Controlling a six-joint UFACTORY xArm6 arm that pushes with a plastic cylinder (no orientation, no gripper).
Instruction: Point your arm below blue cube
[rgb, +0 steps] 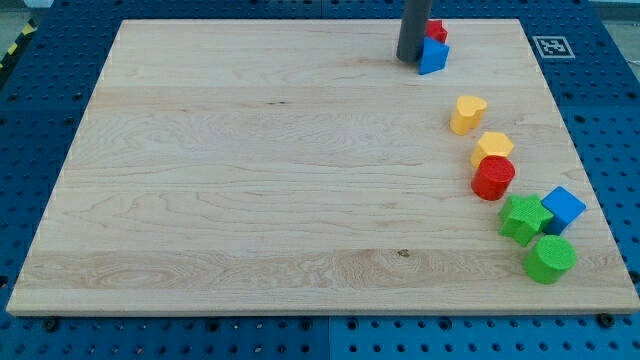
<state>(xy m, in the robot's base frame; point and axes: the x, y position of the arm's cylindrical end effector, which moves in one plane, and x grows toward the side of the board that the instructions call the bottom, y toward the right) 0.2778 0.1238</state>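
Observation:
The blue cube (563, 209) sits near the view's right edge, touching the green star (524, 219) on its left, with the green cylinder (549, 259) just below it. My tip (411, 59) is far off at the view's top, touching the left side of a blue block (434, 55) of unclear shape, with a red block (437, 31) behind it. The rod comes down from the view's top edge.
A yellow heart (467, 114), a yellow hexagon (493, 147) and a red cylinder (493, 178) form a line running down the right side towards the green star. The wooden board (250, 180) lies on a blue pegboard table (40, 100).

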